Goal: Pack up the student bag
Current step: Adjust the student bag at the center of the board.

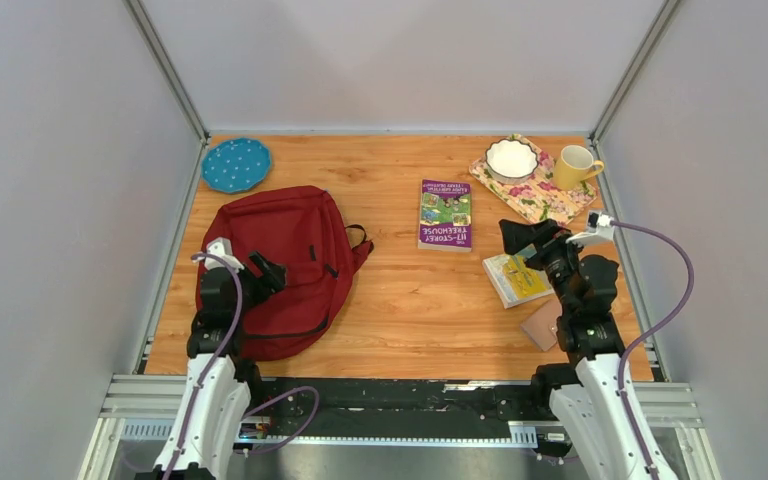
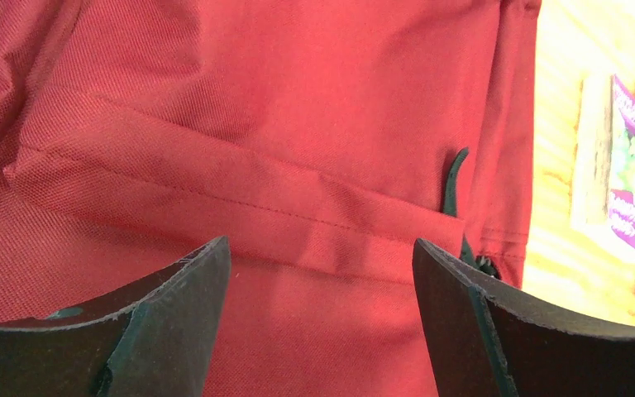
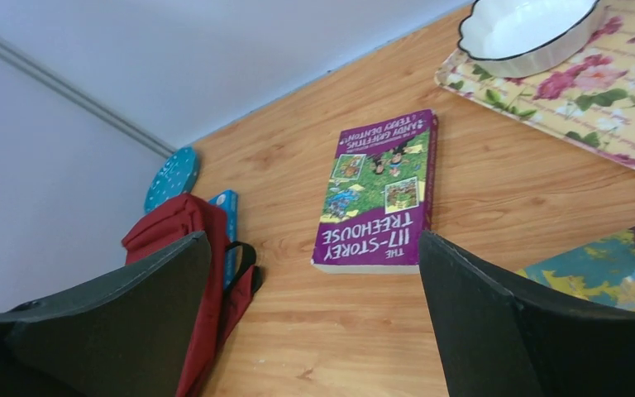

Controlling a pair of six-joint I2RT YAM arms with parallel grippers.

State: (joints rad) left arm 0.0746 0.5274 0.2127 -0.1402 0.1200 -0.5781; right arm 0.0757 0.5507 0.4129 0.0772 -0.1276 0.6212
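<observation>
One backpack lies at the left of the tabletop in my overhead view. Left wrist: left jaws gape just over its red fabric. Right wrist: I see right jaws gaping, empty, facing a purple book.

Left hand and right hand, both wide open and empty.

This is a robotics lab test cell. The wood-grain laminate desk is boxed in by plain pale grey wall panels on metal corner posts. A silver slotted aluminium rail runs along its near edge, where the white and black left arm and right arm are mounted.
</observation>
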